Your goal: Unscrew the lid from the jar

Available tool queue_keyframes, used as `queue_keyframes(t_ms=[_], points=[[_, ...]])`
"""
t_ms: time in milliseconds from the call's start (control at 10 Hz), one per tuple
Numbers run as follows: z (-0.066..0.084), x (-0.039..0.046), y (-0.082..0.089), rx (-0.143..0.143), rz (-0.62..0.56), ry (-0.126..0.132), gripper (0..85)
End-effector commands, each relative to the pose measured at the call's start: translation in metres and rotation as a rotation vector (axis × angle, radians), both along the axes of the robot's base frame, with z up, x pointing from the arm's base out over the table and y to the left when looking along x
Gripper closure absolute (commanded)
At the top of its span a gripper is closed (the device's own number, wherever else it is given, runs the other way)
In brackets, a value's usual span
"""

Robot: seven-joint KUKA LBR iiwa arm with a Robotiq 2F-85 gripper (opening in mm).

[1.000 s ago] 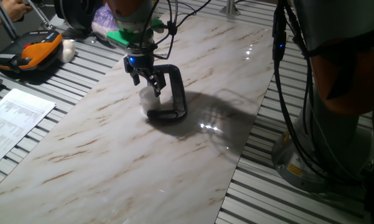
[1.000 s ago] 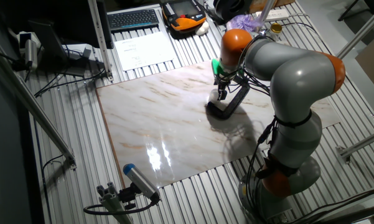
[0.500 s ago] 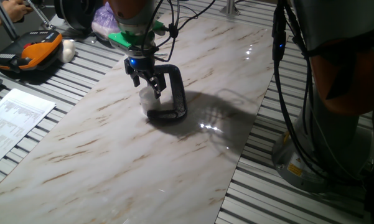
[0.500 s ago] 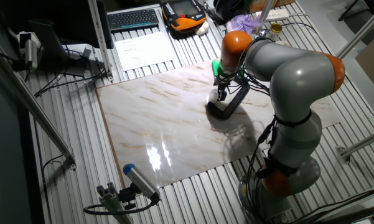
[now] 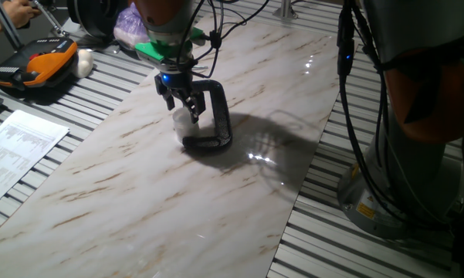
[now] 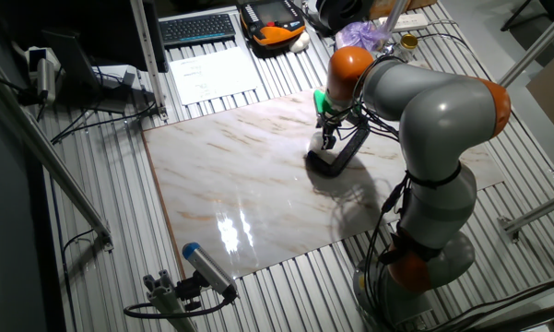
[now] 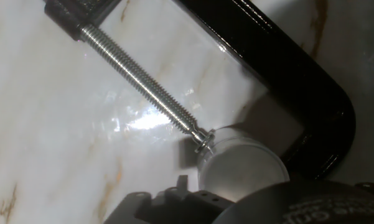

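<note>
In one fixed view you see a glossy marble-patterned desk [image 5: 139, 177] with one black C-clamp [image 5: 215, 116] lying on it. The arm comes straight down from above, its pincer [image 5: 182, 110] pointing down at a small whitish jar [image 5: 183, 123] that sits inside the clamp's opening. The dark fingers [image 5: 193, 106] stand on either side of the jar's top; you cannot tell whether they press on it.

In the other fixed view you see the grey arm with orange joints bent over the desk [image 6: 221, 184], the pincer [image 6: 328, 140] down at the clamp [image 6: 339, 155]. The jar shows here as a small whitish shape by the fingers.

In the hand view you see one threaded metal screw [image 7: 140, 78] running diagonally, its tip touching the side of the clear cylindrical jar [image 7: 236, 163]. The lid [image 7: 243, 174] is a smooth, translucent whitish disc, on top of the jar. The clamp's black curved frame [image 7: 311, 93] wraps the far side.
</note>
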State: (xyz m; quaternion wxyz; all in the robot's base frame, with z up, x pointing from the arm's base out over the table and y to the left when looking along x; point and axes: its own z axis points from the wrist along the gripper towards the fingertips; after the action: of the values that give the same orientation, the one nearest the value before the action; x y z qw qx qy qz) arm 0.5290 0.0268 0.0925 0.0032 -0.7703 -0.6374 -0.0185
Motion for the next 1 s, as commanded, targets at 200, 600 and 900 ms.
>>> queue_keyframes(t_ms=[200,600,900], points=[[0.0002,0.0002,0.0001,-0.003,0.006,0.003,17.0],[0.0002,0.0000,0.0000,-0.007,0.012,0.009,17.0],[0.0005,-0.0002,0.0002,-0.009,0.014,0.011,0.0]])
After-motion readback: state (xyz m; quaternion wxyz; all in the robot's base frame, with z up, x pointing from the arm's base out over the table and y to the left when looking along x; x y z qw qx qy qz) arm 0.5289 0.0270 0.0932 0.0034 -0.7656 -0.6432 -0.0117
